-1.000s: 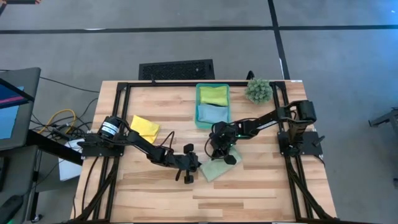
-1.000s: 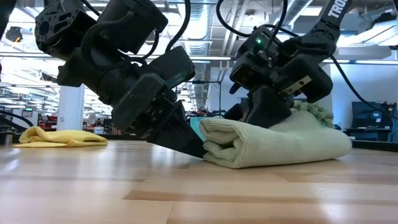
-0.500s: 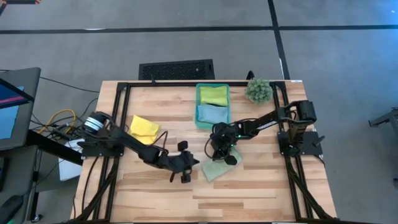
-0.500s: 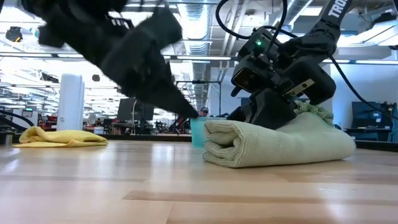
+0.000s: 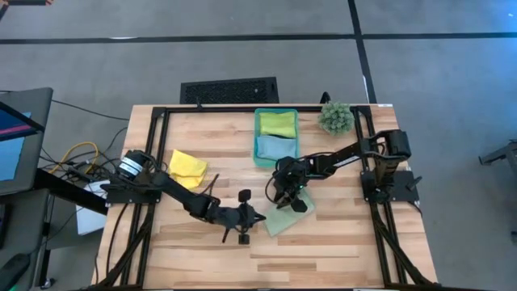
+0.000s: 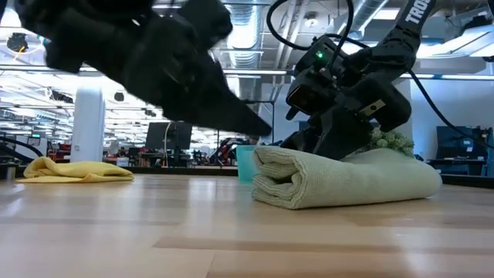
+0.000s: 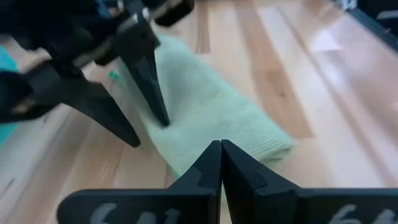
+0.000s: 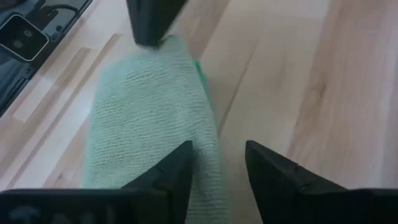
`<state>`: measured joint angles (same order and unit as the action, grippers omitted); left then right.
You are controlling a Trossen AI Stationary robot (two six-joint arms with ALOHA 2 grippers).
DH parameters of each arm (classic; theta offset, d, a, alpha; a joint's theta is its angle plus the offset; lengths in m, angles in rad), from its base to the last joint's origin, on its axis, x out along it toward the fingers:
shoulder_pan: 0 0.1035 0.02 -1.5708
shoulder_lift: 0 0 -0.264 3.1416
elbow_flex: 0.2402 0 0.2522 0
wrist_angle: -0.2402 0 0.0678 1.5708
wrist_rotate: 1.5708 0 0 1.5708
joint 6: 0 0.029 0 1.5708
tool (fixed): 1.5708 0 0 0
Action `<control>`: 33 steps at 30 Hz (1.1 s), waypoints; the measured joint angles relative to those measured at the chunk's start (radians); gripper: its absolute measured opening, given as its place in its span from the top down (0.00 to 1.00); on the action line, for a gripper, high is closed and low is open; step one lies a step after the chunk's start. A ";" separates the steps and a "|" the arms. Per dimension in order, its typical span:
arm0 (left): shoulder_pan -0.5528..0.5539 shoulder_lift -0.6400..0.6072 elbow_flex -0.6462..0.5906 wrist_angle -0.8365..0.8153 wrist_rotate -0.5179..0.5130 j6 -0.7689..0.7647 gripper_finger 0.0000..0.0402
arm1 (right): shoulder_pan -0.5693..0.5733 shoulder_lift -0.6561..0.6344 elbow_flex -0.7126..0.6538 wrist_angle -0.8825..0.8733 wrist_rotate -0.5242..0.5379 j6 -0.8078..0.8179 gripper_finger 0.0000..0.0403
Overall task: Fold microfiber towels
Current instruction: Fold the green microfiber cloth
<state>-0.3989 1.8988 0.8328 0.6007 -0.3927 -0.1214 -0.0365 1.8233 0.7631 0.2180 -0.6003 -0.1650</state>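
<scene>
A pale green towel (image 5: 283,220) lies folded on the table, its rolled fold (image 6: 266,174) toward the left arm. My right gripper (image 8: 217,146) stands open over the towel's far end, pointing slantwise down. My left gripper (image 7: 221,144) is shut and empty. It hovers just above and left of the towel's fold (image 7: 267,146), clear of the table. A yellow towel (image 5: 187,166) lies crumpled at the left. A lime green towel (image 5: 277,124) and a light blue towel (image 5: 275,148) lie in the bin. My right gripper comes slanting down from the table's far right side. One fingertip (image 7: 163,118) stands on the top layer of the pale green towel near its far end (image 7: 180,115). The other finger (image 7: 124,134) reaches down past the towel's edge toward the table. The towel lies flat and folded.
A translucent teal bin (image 5: 258,137) stands at the far middle, and a small spiky green plant (image 5: 335,117) sits at the far right. Black rails (image 5: 153,162) frame the table's sides. Bare wood (image 5: 323,259) spreads along the near edge.
My left gripper, still shut, has drawn back from the towel's fold and risen off the table. My right gripper has opened at the towel's far end without shifting. The folded towel has stayed where it lay.
</scene>
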 joint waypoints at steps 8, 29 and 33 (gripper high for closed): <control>0.043 0.019 0.011 -0.161 0.074 -0.108 1.00 | -0.026 -0.002 0.000 -0.005 -0.001 0.000 0.55; 0.007 0.017 0.123 -0.138 0.061 -0.010 1.00 | 0.037 -0.391 -0.193 -0.165 0.026 0.007 0.86; 0.001 0.017 0.152 -0.147 -0.012 0.029 1.00 | 0.000 -0.414 -0.237 -0.105 0.105 0.070 0.94</control>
<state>-0.3974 1.9153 0.9849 0.4534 -0.4047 -0.0922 -0.0366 1.4094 0.5265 0.1135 -0.4953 -0.0948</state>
